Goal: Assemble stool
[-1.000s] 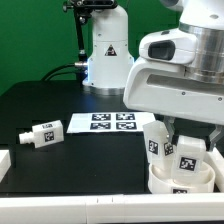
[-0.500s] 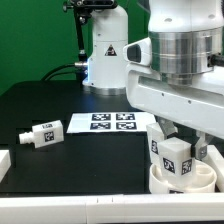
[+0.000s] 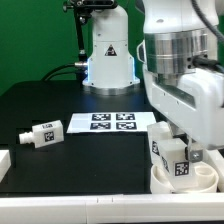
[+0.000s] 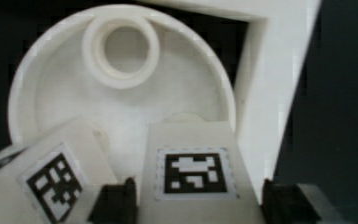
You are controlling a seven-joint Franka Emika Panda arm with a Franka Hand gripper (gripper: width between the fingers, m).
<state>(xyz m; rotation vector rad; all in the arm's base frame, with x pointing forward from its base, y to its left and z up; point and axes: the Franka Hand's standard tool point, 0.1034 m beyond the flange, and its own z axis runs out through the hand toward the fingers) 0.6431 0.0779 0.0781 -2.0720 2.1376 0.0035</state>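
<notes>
Wrist view alone shows the pincer (image 4: 201, 202) seemingly gripping a leg (image 4: 194, 160).

Table (image 3: 40, 105): black top, wide and mostly bare on the exterior view's left.
Marker board (image 3: 110, 122): lying flat mid-table, four tags face up.
Backdrop (image 3: 35, 30): green, right across the back.

Seat ring (image 3: 165, 184): white plastic, smooth, bit shiny. Loose leg (image 3: 42, 134): same white plastic. Counter (image 3: 50, 100): black, matt. Marker board (image 3: 112, 122): white, matt.
</notes>
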